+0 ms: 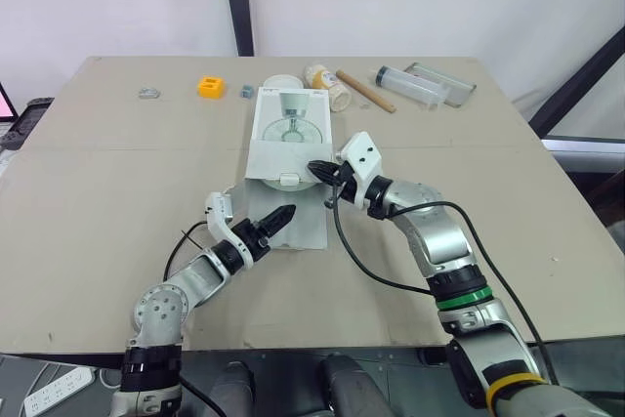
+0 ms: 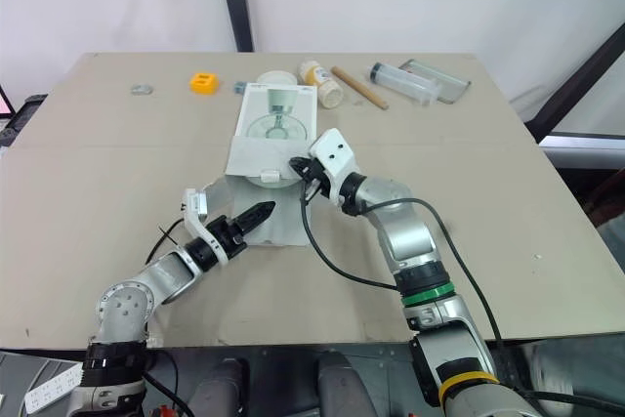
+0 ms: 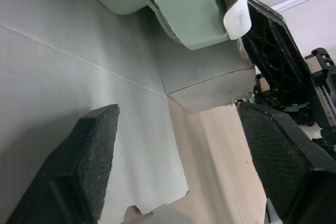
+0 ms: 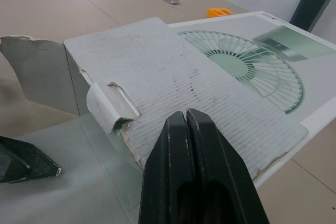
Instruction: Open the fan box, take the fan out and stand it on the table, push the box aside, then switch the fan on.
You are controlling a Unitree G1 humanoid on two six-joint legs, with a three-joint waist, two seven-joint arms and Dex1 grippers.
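The white fan box (image 1: 289, 124), printed with a green fan, lies flat mid-table. Its near flap (image 1: 289, 224) is folded out onto the table towards me. At the box's open mouth a pale green rounded part of the fan (image 3: 184, 9) shows. My left gripper (image 1: 282, 215) hovers low over the flap, and the left wrist view shows it open (image 3: 178, 114) with nothing between its fingers. My right gripper (image 1: 318, 168) is at the box's near right corner. Its fingers (image 4: 186, 121) are shut together just above the lifted top panel (image 4: 173, 77), holding nothing.
Along the table's far side lie a small grey piece (image 1: 147, 94), an orange block (image 1: 210, 86), a white round dish (image 1: 281, 82), a small bottle (image 1: 327, 86), a wooden stick (image 1: 366, 91) and a clear tube (image 1: 410, 85). A black cable (image 1: 361, 266) trails from the right arm.
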